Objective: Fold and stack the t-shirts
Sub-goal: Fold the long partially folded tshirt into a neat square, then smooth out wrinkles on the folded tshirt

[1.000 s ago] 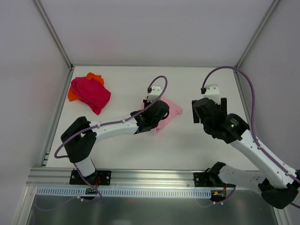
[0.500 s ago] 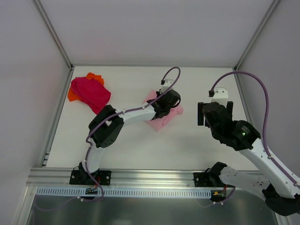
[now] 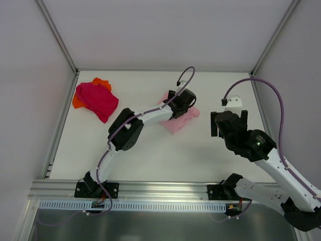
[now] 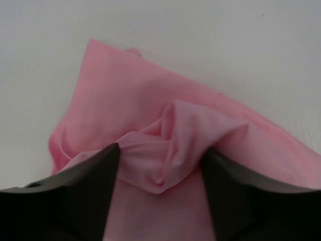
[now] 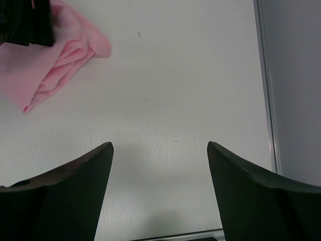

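Observation:
A light pink t-shirt (image 3: 181, 121) lies bunched in folds at mid-table, also seen in the left wrist view (image 4: 150, 95) and the right wrist view (image 5: 55, 65). My left gripper (image 3: 184, 102) is low over its far edge. Its fingers stand apart in the left wrist view (image 4: 160, 165), open, with a puckered ridge of pink cloth between them. A magenta t-shirt (image 3: 98, 99) lies crumpled on an orange t-shirt (image 3: 103, 82) at the far left. My right gripper (image 3: 229, 119) hovers to the right of the pink t-shirt, open over bare table (image 5: 159, 150).
White walls enclose the table on three sides. A metal edge rail (image 5: 266, 90) runs along the right side, close to my right gripper. The left arm's black wrist (image 5: 25, 20) shows at the top left of the right wrist view.
My left gripper carried the pink cloth to the right and farther back, then its jaws parted. The right arm shifted slightly right and has since held still.

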Tool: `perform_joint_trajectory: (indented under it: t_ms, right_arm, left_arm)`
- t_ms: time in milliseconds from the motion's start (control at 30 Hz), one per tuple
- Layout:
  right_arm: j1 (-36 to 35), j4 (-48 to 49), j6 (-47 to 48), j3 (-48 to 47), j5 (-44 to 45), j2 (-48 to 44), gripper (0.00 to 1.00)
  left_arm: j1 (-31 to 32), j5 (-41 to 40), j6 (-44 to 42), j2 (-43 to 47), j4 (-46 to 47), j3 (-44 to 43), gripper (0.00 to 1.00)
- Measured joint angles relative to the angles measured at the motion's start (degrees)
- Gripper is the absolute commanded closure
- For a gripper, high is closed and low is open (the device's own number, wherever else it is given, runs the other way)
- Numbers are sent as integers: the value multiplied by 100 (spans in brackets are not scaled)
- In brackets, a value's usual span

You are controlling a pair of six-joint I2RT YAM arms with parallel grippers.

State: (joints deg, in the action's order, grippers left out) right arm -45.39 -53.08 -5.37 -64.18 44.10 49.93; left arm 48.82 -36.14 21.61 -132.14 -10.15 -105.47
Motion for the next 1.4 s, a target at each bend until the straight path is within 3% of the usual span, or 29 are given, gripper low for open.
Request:
perform_joint_trajectory:
  t_ms: [33, 67, 200, 367, 500, 800, 967, 1200, 1400]
  right_arm:
    - [-4, 4, 0, 7, -4, 0, 20]
    - [-7, 11, 0, 15, -4, 0, 20]
    - [-39, 17, 0, 26, -7, 13, 20]
    - [-90, 63, 0, 90, -26, 31, 20]
    - [-107, 72, 0, 155, -72, 33, 20]
    - [-212, 168, -20, 315, -114, 52, 20]
    - [-256, 190, -24, 317, -116, 59, 20]
    - [-273, 273, -24, 319, -144, 83, 20]
    - [-299, 317, -20, 319, -151, 87, 20]
  left_arm:
    - [-20, 42, -9, -109, -72, -76, 2]
    - [-52, 70, -11, -205, -153, -133, 1]
    - [-96, 85, 151, -306, -350, -129, 1]
    - [-83, 85, 151, 468, 146, 1032, 1]
    - [-61, -4, 138, 960, 251, 1366, 1]
    - [247, -503, -330, 2535, 1939, 3410, 1]
    - [610, -643, -570, 2999, 2601, 4068, 1]
    - [772, -284, -470, 3093, 2918, 4647, 1]
    - [785, 212, -214, 2500, 2830, 4522, 1]
